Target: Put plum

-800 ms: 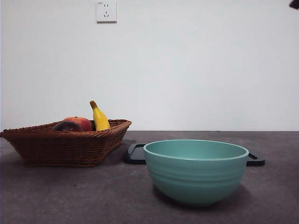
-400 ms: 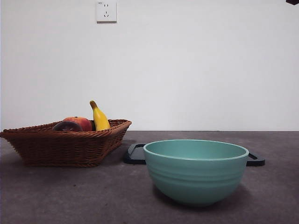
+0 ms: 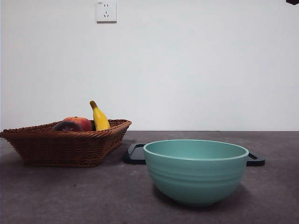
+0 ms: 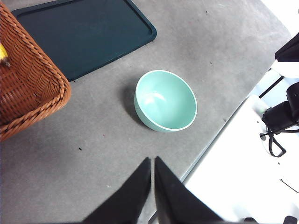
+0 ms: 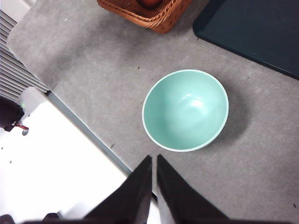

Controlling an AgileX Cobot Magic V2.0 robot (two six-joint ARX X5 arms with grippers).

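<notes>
The plum (image 3: 67, 126) lies in the wicker basket (image 3: 65, 147) at the left of the table (image 3: 93, 196), its dark maroon top just showing over the woven rim, touching a red-orange peach (image 3: 80, 122), with a yellow banana (image 3: 99, 117) standing tilted just beside them. A teal bowl (image 3: 196, 170) sits near the front, apart from the basket, and a dark tray (image 3: 135, 154) lies flat behind it. Both arms wait high above the table, well apart from the fruit. The left gripper (image 4: 152, 164) points down over the table's edge near the bowl (image 4: 165, 100), its 2 jaws pressed almost together and holding nothing. The right gripper (image 5: 153, 162) hangs likewise beside the bowl (image 5: 185, 110), jaws nearly touching and bare. In the front view only 1 black tip (image 3: 293, 2) shows at the top right corner
</notes>
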